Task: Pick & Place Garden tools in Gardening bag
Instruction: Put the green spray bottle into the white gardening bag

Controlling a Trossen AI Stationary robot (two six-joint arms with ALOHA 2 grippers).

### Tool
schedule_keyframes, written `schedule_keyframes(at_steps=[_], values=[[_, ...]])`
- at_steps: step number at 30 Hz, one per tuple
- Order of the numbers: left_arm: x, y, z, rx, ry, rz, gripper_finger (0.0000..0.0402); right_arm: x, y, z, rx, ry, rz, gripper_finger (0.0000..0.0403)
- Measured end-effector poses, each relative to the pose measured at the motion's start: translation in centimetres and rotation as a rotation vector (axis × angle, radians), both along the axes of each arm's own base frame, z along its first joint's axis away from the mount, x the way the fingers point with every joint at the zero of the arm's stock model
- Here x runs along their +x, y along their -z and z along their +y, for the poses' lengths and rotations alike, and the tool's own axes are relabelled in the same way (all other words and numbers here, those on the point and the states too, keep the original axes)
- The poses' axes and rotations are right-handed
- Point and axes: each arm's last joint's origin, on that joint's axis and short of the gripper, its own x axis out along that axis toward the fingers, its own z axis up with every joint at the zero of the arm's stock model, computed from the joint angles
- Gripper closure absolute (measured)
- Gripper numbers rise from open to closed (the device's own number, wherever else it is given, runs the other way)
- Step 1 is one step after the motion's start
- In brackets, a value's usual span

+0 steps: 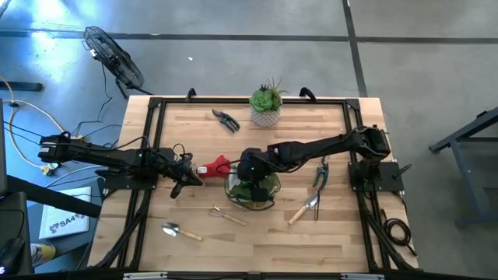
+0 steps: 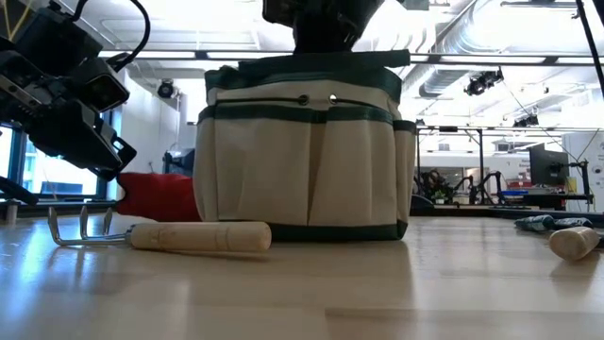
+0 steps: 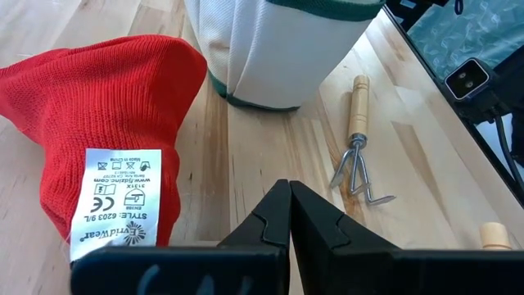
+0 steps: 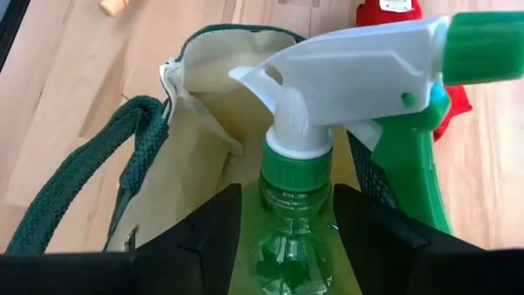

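The tan gardening bag with green trim (image 1: 253, 188) stands at mid-table, also in the low view (image 2: 307, 156). My right gripper (image 1: 250, 171) is over its open mouth (image 4: 213, 98), part open around a green-and-white spray bottle (image 4: 352, 65). My left gripper (image 1: 187, 177) is shut and empty, low over the table to the bag's left. Its fingertips (image 3: 288, 205) are beside a red glove (image 3: 106, 139) that lies flat on the table against the bag's left side (image 1: 215, 166). My right gripper has the spray bottle between its two fingers (image 4: 205, 229), at the clear shoulder just below the green collar (image 4: 296, 192). The fingers come from above, slanting down over the bag. The white trigger head and green nozzle stand beyond the fingertips, over the bag's mouth; the bottle's green upper body shows between the fingers.
A wooden-handled hand rake (image 1: 227, 215) and a trowel (image 1: 180, 230) lie near the front. Another trowel (image 1: 303, 208) and a green-handled pruner (image 1: 320, 173) lie to the bag's right. Dark shears (image 1: 226, 120) and a potted succulent (image 1: 266, 105) are at the far edge.
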Motion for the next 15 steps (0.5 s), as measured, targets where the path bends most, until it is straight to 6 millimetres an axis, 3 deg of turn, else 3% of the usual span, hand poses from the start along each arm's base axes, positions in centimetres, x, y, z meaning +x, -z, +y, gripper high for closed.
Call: schedule_keyframes(at_steps=[9,15], values=[[0.0,0.0,0.0,0.000,0.000,0.000,0.0400,-0.1,0.0,0.0,0.002,-0.002,0.012,0.0215],[0.0,0.0,0.0,0.000,0.000,0.001,0.0400,-0.9,-1.2,-0.1,-0.045,0.028,0.006,0.0215]])
